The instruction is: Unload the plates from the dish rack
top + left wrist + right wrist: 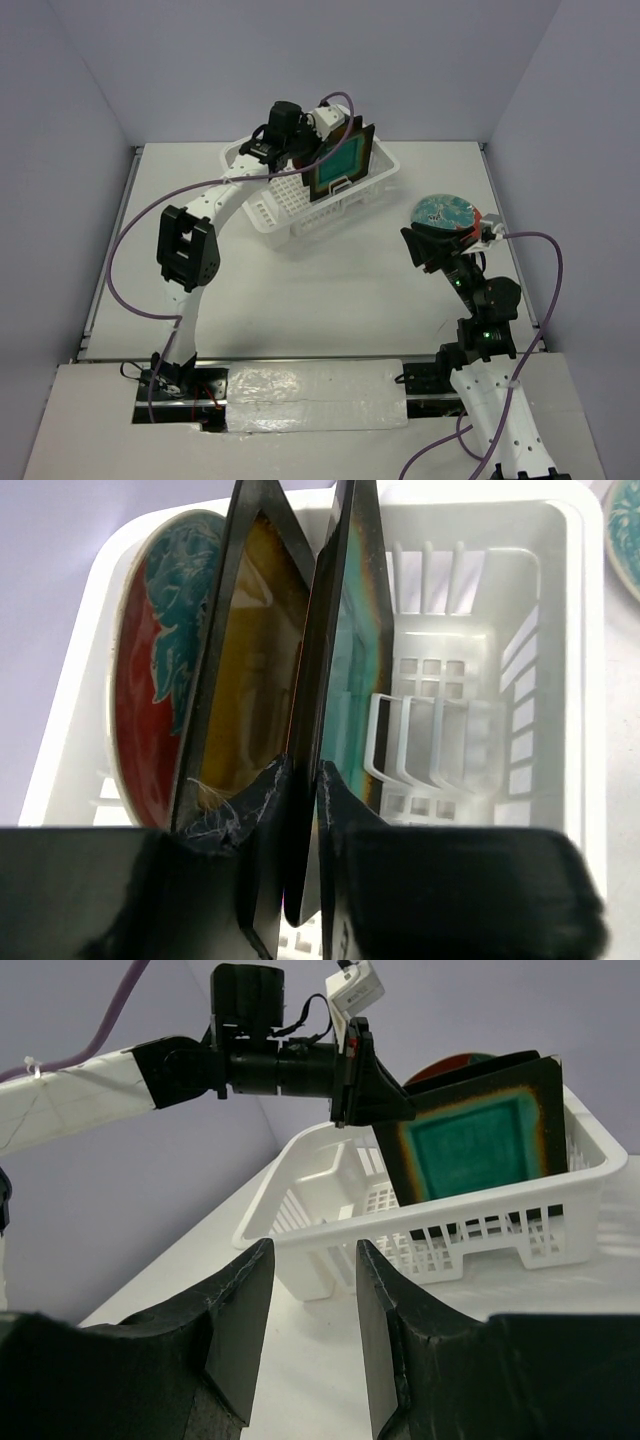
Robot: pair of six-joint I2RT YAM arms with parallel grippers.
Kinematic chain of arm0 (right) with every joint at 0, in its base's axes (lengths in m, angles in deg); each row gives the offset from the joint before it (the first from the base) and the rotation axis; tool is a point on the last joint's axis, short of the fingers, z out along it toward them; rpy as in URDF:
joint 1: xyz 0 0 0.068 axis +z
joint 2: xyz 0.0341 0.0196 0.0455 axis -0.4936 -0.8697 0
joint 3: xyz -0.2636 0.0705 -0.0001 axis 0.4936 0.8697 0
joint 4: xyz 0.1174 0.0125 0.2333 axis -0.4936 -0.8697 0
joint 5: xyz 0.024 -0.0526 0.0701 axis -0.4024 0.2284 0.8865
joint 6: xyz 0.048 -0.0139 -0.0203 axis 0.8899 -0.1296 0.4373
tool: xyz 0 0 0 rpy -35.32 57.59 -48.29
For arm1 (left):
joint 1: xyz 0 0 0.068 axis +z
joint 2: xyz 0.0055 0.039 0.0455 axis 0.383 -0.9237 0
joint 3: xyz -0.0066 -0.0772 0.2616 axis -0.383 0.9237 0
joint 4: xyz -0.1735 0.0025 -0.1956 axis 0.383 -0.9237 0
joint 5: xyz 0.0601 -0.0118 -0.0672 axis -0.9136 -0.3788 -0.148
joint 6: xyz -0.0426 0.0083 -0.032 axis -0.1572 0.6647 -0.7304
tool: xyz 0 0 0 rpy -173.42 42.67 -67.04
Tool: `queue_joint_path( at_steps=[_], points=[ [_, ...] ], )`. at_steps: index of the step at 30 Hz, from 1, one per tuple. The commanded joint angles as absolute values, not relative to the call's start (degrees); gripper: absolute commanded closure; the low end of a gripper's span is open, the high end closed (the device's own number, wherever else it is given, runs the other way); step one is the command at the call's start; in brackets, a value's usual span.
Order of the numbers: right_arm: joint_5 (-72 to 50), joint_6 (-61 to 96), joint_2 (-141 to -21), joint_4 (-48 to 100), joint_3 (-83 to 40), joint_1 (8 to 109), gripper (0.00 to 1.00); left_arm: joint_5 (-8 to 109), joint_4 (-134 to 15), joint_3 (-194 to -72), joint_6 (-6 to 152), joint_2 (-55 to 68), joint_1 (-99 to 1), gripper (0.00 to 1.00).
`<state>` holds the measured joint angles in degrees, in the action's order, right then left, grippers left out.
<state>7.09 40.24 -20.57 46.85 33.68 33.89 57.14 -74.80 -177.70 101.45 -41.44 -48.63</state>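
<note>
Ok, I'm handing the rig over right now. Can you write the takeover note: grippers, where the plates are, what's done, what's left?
Left gripper: closing on the edge of the teal square plate, which stands in the dish rack.
Right gripper: open and empty, close to the unloaded round plate.
Done: that one plate lies on the table, right of the rack.
Left: the teal square plate, the amber square plate and the second round plate, all upright in the rack.

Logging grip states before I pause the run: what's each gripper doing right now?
Left gripper: closing on the teal-centred square plate.
Right gripper: open, holding nothing.
</note>
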Motion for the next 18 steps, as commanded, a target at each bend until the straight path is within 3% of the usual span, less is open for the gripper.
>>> queue_joint_path(
  at_steps=[1, 4, 7, 9, 14, 16, 18],
  points=[
    [6.61, 40.02, -19.62, 48.82, 33.47, 34.15, 0.54, 57.69, -76.29, -178.90, 101.88, -43.54, -49.68, 0.71],
    [6.78, 40.02, -19.79, 48.99, 33.56, 34.06, 0.54, 55.93, -76.81, -179.25, 102.49, -43.89, -50.38, 0.61],
    [6.78, 40.02, -19.97, 49.08, 33.65, 34.06, 0.53, 53.82, -78.13, -180.57, 102.84, -44.94, -50.82, 0.59],
    [6.78, 40.02, -19.97, 48.99, 33.56, 34.06, 0.53, 53.21, -78.31, -180.57, 103.02, -45.12, -51.00, 0.69],
    [6.78, 40.10, -19.53, 48.73, 33.56, 34.06, 0.53, 53.03, -76.73, -178.64, 102.67, -43.80, -51.26, 0.85],
    [6.61, 40.02, -19.35, 48.64, 33.65, 34.06, 0.53, 52.33, -77.25, -179.34, 102.49, -43.63, -51.52, 1.00],
    [6.52, 40.02, -19.27, 48.55, 33.56, 34.06, 0.53, 51.63, -77.34, -179.69, 102.23, -43.28, -51.87, 1.00]
  ],
)
